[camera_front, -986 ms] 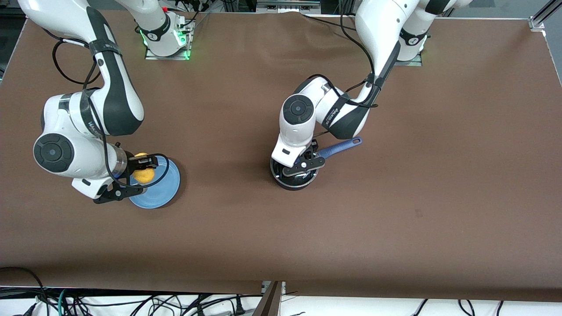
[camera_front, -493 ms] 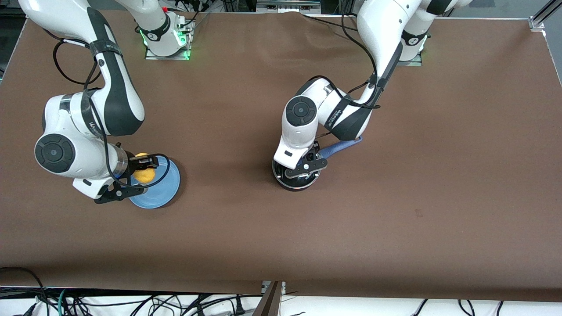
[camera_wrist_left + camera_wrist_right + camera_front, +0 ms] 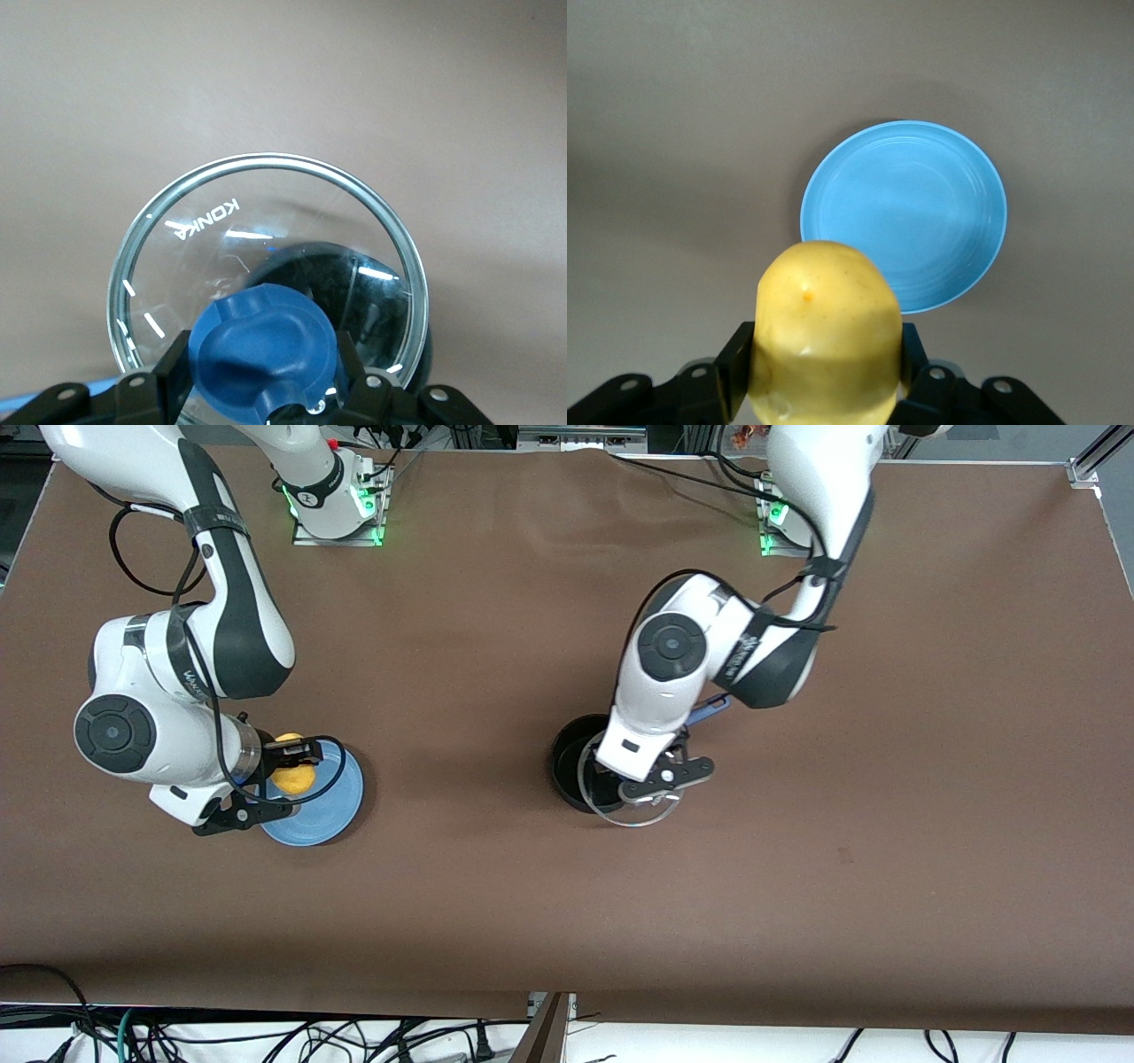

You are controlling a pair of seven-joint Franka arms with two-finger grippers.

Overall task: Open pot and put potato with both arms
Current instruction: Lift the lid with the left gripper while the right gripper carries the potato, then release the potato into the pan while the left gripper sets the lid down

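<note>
My left tool (image 3: 660,784) is clamped on the lid's (image 3: 266,274) blue knob (image 3: 263,347), holding the lid in the air, overlapping the pot's (image 3: 576,766) rim toward the left arm's end, so the mouth is still mostly covered; pot sits mid-surface. My right tool (image 3: 288,766) is clamped on the potato (image 3: 826,341), lifted above the blue plate (image 3: 341,802) near the right arm's end. Judgement: lid needs more clearance before the potato goes over.
</note>
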